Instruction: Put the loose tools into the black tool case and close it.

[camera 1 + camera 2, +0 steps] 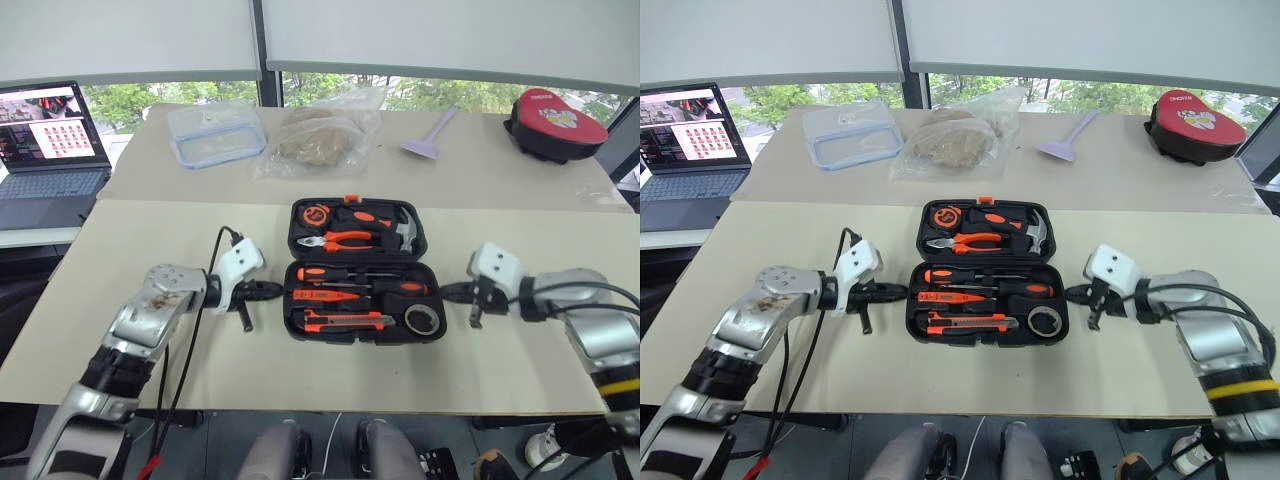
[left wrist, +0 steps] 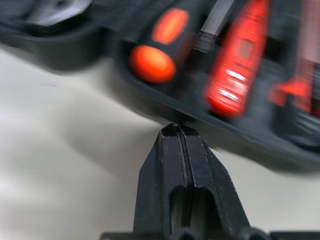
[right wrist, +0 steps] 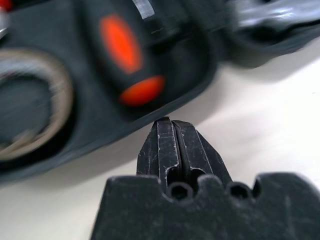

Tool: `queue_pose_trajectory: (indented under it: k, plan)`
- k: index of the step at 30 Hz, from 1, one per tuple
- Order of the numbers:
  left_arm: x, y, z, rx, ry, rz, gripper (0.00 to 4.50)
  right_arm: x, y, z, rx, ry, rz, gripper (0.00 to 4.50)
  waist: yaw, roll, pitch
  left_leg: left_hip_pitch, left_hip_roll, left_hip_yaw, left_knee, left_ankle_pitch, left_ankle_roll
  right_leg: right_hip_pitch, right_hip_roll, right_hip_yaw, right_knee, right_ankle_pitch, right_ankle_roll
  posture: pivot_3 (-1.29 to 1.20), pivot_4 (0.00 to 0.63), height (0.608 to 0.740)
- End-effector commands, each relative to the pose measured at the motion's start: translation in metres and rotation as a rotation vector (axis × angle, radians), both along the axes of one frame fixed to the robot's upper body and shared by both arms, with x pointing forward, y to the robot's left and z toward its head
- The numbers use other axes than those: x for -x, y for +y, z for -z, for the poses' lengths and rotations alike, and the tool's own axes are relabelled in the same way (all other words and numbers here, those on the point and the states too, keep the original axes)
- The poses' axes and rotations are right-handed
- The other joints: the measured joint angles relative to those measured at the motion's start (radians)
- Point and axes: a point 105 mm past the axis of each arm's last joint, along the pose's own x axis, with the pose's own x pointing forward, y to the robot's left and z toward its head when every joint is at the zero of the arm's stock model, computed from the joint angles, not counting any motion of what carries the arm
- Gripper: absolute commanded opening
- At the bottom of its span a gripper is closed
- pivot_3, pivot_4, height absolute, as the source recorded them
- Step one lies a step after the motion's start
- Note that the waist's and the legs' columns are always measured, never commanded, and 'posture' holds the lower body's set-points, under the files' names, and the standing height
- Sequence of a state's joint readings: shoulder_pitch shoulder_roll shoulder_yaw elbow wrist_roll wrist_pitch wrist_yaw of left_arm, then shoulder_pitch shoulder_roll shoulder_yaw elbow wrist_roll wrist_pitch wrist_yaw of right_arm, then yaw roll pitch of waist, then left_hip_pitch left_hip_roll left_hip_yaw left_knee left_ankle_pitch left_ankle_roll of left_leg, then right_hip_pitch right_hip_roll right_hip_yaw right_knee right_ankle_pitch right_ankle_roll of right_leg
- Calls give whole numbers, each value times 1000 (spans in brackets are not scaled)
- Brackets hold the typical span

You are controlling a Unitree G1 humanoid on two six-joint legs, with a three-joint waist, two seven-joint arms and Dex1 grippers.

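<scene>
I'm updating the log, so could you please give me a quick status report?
Left gripper and right gripper shut, empty, flanking the black tool case. Case open, tools seated inside. Nothing blocking the lid.

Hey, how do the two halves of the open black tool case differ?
The far half of the black tool case holds pliers, a hammer and a round orange tape measure; the near half holds screwdrivers, a utility knife and a tape roll. Both lie open and flat on the table.
</scene>
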State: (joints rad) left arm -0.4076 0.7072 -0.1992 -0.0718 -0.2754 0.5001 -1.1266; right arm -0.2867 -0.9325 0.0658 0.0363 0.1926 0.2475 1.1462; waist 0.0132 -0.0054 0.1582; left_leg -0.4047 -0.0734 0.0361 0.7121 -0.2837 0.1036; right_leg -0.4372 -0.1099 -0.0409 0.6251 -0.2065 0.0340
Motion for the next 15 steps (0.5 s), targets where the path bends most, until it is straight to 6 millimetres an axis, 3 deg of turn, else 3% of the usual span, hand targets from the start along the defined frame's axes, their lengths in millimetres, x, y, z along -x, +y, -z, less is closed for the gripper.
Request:
queue_pose_trajectory:
  k: [1, 9, 15]
  plan:
    - [26, -22, -14, 64, -19, 195, 23, 27, 30, -17, -44, -43, -217, 0, 1, 0, 0, 0, 0, 0, 0, 0, 0, 0, 0, 0, 0, 0, 0, 0, 150, 728]
    - [52, -6, 1, -15, 41, 253, 23, 64, 33, -12, -59, 3, -235, 0, 2, 0, 0, 0, 0, 0, 0, -1, -2, 1, -1, 2, 0, 0, 0, 0, 150, 728]
    - [65, 3, 16, -52, 41, 214, 23, 63, 18, -8, -49, -19, -98, 0, 1, 0, 0, 0, 1, 0, 0, -2, -3, 0, -2, 3, 0, 0, -1, 0, 150, 728]
